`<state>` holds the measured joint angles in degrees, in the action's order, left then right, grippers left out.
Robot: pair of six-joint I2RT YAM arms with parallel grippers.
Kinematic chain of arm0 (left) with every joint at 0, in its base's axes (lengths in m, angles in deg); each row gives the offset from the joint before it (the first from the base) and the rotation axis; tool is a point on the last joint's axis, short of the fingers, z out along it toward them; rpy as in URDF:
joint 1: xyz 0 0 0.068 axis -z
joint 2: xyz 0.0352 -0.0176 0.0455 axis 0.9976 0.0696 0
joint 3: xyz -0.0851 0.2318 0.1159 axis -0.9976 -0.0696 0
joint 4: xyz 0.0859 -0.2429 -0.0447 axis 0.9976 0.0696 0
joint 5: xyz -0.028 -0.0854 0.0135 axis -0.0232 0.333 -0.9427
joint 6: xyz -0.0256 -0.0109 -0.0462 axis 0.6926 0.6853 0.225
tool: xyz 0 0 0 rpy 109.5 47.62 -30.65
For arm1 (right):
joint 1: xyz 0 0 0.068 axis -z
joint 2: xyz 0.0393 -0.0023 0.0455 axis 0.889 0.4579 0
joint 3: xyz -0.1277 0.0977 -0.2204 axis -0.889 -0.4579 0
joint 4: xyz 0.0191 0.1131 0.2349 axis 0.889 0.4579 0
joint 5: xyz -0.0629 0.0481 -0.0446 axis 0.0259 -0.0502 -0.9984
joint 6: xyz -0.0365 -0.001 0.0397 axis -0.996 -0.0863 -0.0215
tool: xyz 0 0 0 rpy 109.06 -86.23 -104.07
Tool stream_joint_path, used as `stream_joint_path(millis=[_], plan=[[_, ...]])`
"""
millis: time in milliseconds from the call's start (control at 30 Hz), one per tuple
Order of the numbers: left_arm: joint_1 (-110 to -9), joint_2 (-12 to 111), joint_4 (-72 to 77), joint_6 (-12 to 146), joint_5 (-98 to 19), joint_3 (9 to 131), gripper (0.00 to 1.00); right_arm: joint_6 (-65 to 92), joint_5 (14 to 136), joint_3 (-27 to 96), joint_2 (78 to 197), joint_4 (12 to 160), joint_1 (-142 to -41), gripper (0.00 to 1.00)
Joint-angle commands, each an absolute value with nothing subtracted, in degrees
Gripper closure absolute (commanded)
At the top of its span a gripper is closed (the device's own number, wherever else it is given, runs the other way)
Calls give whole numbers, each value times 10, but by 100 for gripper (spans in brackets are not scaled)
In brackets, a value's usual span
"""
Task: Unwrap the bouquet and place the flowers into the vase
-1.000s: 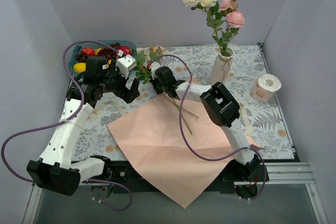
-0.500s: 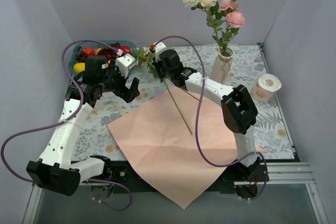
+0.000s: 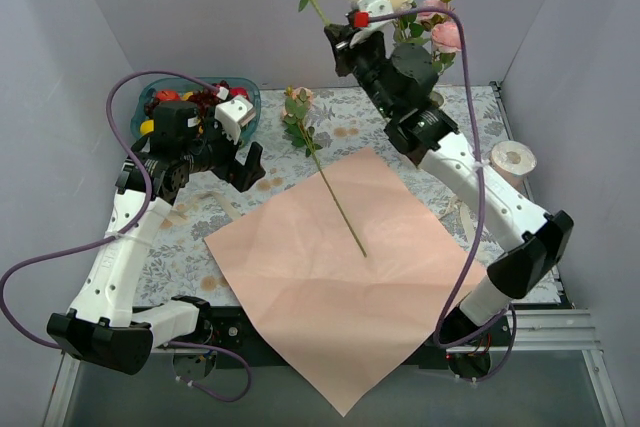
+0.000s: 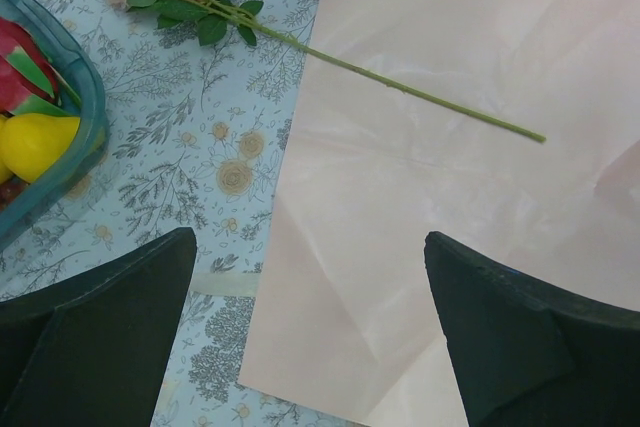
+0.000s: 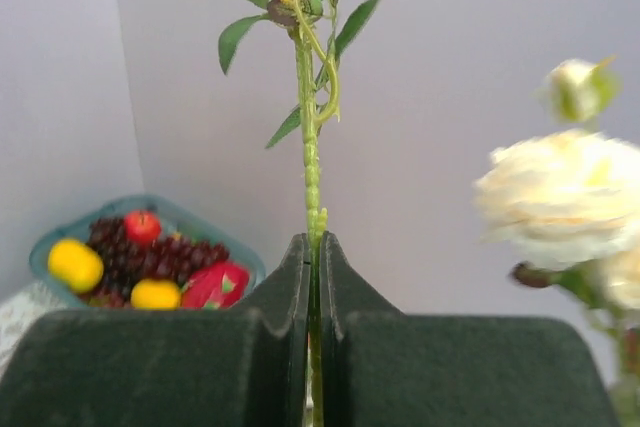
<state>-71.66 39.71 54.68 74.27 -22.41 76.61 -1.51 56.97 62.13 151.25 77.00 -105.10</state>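
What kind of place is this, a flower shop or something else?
Probably a robot test cell, not a shop: plain grey walls box in a table, and two arms are bolted at its near edge, the right claw shut on a flower stem.

Top external: fixed and high behind my arm bases, looking down and forward over the whole table (image 3: 190, 237).
Left wrist: low and close, facing down onto the paper sheet (image 4: 440, 177), with the lying rose (image 4: 400, 87) at 12 o'clock.
Right wrist: held high, facing level at the back wall (image 5: 440, 7), with a stem (image 5: 310, 177) almost against my lens.
Shared by all three: the teal tray (image 3: 250, 97), at 10 o'clock from above.
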Motion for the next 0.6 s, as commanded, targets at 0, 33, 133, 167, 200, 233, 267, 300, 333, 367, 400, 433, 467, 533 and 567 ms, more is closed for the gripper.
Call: stream_joint_path(millis=[0, 33, 133, 167, 200, 233, 267, 300, 333, 367, 400, 433, 467, 533, 567], plan=[[-719, 380, 559, 743, -218, 779, 2, -80, 559, 562, 1422, 544, -1025, 99], [-719, 381, 559, 742, -219, 779, 2, -81, 564, 502, 1392, 426, -1015, 99], [-719, 385, 559, 738, -221, 780, 2, -46, 577, 408, 1378, 159, -960, 99], [-719, 385, 555, 738, -220, 778, 2, -30, 577, 402, 1382, 123, -934, 99], [-719, 386, 553, 738, -220, 775, 2, -22, 574, 404, 1383, 108, -927, 99], [-719, 386, 552, 738, -219, 774, 2, -39, 576, 412, 1389, 113, -925, 99], [-719, 386, 549, 742, -216, 774, 2, -55, 575, 429, 1393, 108, -925, 99], [-718, 388, 549, 743, -215, 775, 2, -62, 550, 437, 1398, 105, -925, 99], [-719, 391, 550, 744, -214, 776, 2, -66, 534, 444, 1404, 98, -923, 99], [-719, 392, 549, 743, -213, 775, 2, -64, 527, 454, 1408, 96, -911, 99], [-719, 393, 549, 744, -213, 775, 2, -56, 517, 459, 1411, 95, -904, 99], [-718, 393, 548, 743, -213, 775, 2, -49, 514, 462, 1417, 89, -896, 99], [-719, 392, 547, 741, -213, 773, 2, -34, 511, 466, 1419, 84, -883, 99], [-719, 393, 545, 736, -213, 771, 2, -28, 512, 467, 1426, 66, -871, 99], [-719, 394, 545, 735, -213, 769, 2, -30, 514, 467, 1428, 59, -862, 99]])
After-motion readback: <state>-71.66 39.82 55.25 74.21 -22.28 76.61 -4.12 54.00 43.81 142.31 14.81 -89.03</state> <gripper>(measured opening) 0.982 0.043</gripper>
